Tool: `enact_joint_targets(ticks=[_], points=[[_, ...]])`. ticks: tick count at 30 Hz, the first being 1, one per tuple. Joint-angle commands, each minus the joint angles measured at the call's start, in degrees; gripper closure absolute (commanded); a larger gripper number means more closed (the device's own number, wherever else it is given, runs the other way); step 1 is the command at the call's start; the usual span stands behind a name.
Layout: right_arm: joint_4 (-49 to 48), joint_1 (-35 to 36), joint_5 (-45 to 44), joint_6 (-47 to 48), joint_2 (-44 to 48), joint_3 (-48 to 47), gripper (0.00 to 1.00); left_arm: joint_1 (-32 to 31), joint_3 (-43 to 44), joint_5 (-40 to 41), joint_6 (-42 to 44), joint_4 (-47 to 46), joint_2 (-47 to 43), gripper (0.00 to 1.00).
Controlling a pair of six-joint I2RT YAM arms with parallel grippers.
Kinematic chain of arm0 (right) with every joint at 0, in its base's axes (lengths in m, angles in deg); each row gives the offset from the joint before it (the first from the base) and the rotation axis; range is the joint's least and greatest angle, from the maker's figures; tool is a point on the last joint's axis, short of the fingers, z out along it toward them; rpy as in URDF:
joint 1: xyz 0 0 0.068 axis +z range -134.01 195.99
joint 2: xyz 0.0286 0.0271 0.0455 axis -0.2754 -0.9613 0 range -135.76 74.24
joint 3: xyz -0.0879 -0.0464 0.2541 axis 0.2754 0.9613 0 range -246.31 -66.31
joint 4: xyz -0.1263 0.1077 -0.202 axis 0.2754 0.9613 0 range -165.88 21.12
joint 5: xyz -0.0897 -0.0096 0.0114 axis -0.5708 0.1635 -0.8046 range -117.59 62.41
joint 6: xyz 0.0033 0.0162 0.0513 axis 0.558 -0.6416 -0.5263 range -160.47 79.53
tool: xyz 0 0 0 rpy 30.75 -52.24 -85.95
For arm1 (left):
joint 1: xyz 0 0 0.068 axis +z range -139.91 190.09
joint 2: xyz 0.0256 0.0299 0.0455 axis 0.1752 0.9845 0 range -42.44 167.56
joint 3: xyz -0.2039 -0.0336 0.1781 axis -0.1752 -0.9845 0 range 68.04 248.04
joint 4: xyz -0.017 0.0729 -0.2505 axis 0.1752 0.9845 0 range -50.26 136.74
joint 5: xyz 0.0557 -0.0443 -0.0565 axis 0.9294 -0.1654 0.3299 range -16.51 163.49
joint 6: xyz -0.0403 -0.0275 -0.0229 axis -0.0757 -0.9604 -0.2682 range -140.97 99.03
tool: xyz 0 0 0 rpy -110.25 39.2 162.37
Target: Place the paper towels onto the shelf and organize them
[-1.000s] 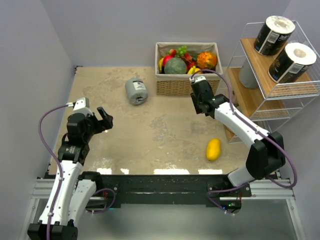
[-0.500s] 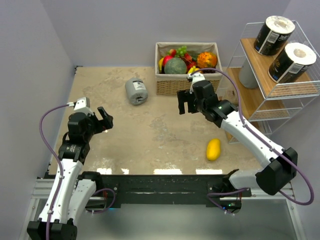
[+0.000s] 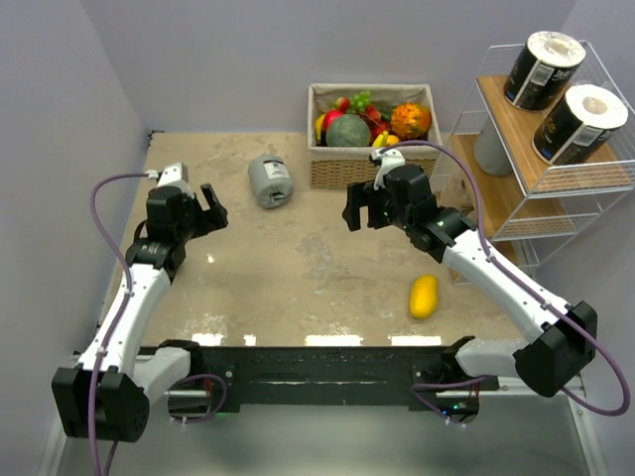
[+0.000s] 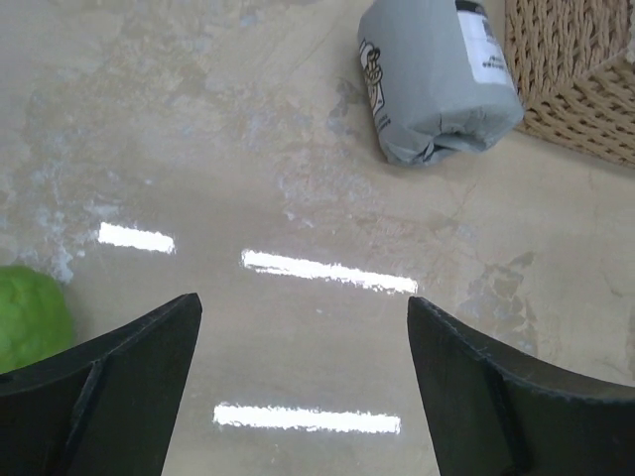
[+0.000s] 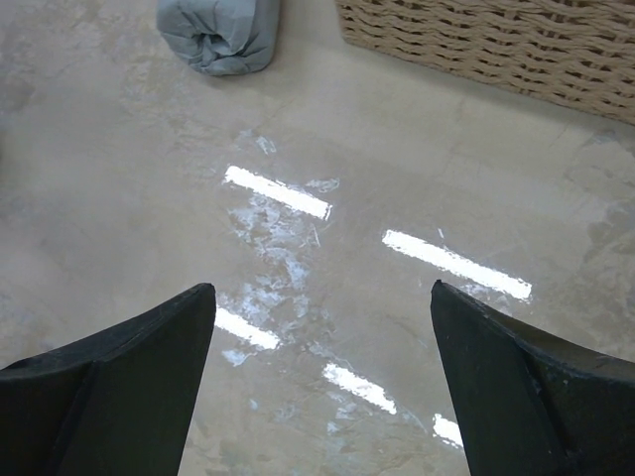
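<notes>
Two black rolls [image 3: 543, 67] [image 3: 578, 121] top the shelf [image 3: 516, 190], one grey roll [image 3: 270, 179] lies loose; both claws [image 4: 303, 302] [image 5: 322, 290] gape empty.

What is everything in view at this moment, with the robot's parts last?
grey paper towel: one, grey, lying on the table left of the basket
black paper towels: two, black with white ends, top shelf board
grey cylinder: one, grey, middle shelf board, partly hidden
shelf: one, white wire with wood boards, right side
basket: one, tan wicker, far edge
fruit: several, mixed colours, in basket
mango: one, yellow, on table
green object: one, unidentified, left wrist view's edge
table: one, beige
left gripper: black, open, empty
right gripper: black, open, empty
</notes>
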Motion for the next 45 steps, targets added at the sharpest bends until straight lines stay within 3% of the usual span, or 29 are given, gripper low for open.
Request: enact_joint_targets(ticks=[1,5,13,19,25,36,45], points=[[-4.9,0.6,3.6,-1.5,3.9,1.2,0.07,-2.6,9.4,5.1,4.7,-8.7,6.6,0.10],[-4.6,0.7,3.2,-1.5,6.6,1.4,0.08,-8.1,13.4,10.7,10.1,-12.9,15.2,0.07],[-6.4,0.6,4.3,0.1,10.8,1.2,0.07,-17.9,13.7,14.2,23.8,-29.6,29.3,0.00],[-7.8,0.7,7.2,-0.4,12.5,2.6,0.07,-18.5,16.0,17.2,28.7,-35.0,39.5,0.00],[-5.1,0.7,4.6,3.0,13.3,1.3,0.06,-18.5,18.0,18.3,31.7,-38.4,46.3,0.01],[-4.9,0.7,4.4,4.0,11.9,0.4,0.05,-18.4,22.9,18.9,33.6,-42.7,54.3,0.02],[-4.9,0.6,3.7,4.1,11.6,-0.6,0.05,-18.5,23.2,20.8,34.6,-45.9,57.2,0.11]])
